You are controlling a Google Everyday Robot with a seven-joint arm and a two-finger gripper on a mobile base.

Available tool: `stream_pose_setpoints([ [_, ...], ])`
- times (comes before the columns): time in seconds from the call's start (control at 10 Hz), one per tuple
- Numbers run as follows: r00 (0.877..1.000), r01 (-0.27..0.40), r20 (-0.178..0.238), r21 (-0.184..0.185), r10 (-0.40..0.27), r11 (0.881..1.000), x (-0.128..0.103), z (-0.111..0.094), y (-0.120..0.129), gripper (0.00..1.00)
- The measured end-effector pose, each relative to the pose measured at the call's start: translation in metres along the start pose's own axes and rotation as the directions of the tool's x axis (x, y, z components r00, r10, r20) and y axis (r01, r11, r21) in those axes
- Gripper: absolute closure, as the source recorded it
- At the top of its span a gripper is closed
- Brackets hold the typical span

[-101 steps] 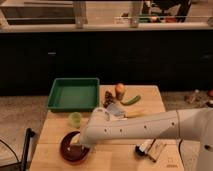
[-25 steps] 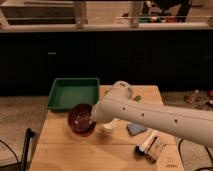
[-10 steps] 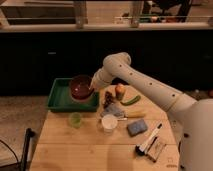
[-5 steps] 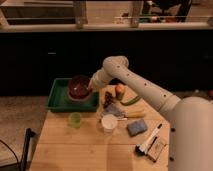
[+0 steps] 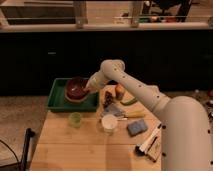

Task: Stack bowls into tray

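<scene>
The dark maroon bowl (image 5: 76,87) is held over the green tray (image 5: 56,98) at the table's back left. A thin orange edge (image 5: 75,99) shows under it, which looks like the orange bowl nested beneath. My gripper (image 5: 90,87) is at the maroon bowl's right rim, reaching in from the right over the tray, shut on that rim. The bowl is still held a few centimetres above the tray's floor.
A small green cup (image 5: 75,119) and a white cup (image 5: 109,122) stand in front of the tray. A fruit (image 5: 120,91), a green vegetable (image 5: 129,102), a blue sponge (image 5: 136,127) and white packets (image 5: 150,144) lie to the right on the wooden table (image 5: 75,152).
The maroon bowl was lifted from the table's front left, carried back over the tray and lowered towards it. In the last half second it moved a little left and down.
</scene>
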Motion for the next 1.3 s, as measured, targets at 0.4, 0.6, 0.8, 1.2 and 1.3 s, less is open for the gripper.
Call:
stream_pose_setpoints([
  [0.4, 1.0, -0.019, 0.01, 0.019, 0.019, 1.0, 0.004, 0.023, 0.0, 0.95],
  [0.6, 0.999, -0.02, 0.044, 0.011, 0.02, 1.0, 0.002, 0.041, 0.0, 0.76],
  [0.8, 0.997, -0.025, 0.074, 0.007, 0.024, 1.0, 0.0, 0.056, 0.002, 0.56],
  [1.2, 0.995, -0.028, 0.095, 0.007, 0.027, 1.0, -0.002, 0.063, 0.002, 0.22],
  [1.3, 0.995, -0.028, 0.097, 0.007, 0.028, 1.0, -0.003, 0.063, 0.001, 0.2],
])
